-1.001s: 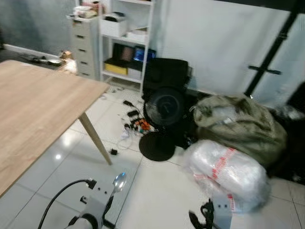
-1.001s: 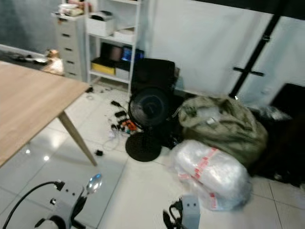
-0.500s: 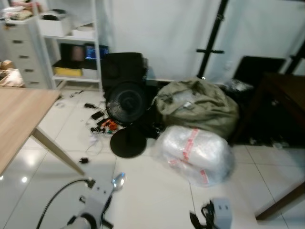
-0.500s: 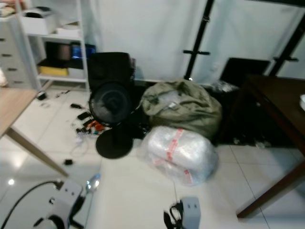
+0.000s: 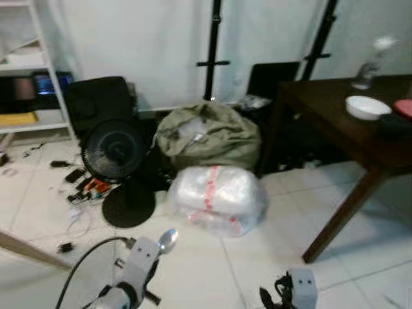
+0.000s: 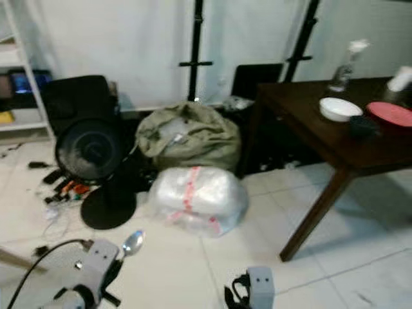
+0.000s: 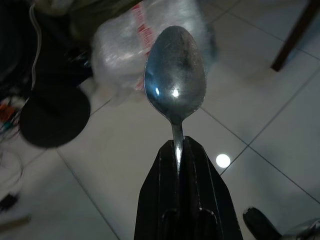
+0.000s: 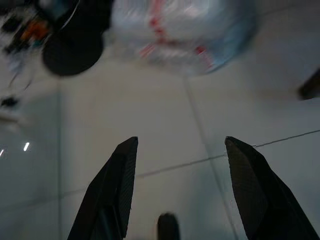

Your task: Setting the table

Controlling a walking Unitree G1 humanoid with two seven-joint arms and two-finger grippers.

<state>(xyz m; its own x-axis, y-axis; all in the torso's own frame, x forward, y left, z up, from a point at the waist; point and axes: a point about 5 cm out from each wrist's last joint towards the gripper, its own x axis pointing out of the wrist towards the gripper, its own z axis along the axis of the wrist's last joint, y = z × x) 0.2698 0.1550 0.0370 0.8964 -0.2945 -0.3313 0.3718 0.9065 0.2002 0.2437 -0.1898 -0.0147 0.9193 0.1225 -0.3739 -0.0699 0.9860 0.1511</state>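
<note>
My left gripper [image 7: 177, 150] clamped on spoon [image 7: 175, 75] handle, bowl sticking up past the fingertips, held low over white tile floor [image 5: 212, 257]. My right gripper [image 8: 177, 165] spread wide, nothing in it, hanging low. Ahead of spoon: plastic-wrapped bundle [image 5: 215, 198], fan [image 5: 116, 151] to its left. Dark table [image 6: 335, 138] far right of both grippers, w/ white bowl [image 6: 340, 108] + red plate [image 6: 389, 113].

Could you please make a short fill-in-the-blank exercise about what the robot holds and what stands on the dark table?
1. The left gripper is shut on a ____.
2. The fingers of the right gripper are ____.
3. On the dark table, a white bowl sits beside a ____ plate.
4. The clear plastic bag lies on the ____.

Missing words: spoon; open; red; floor
</note>
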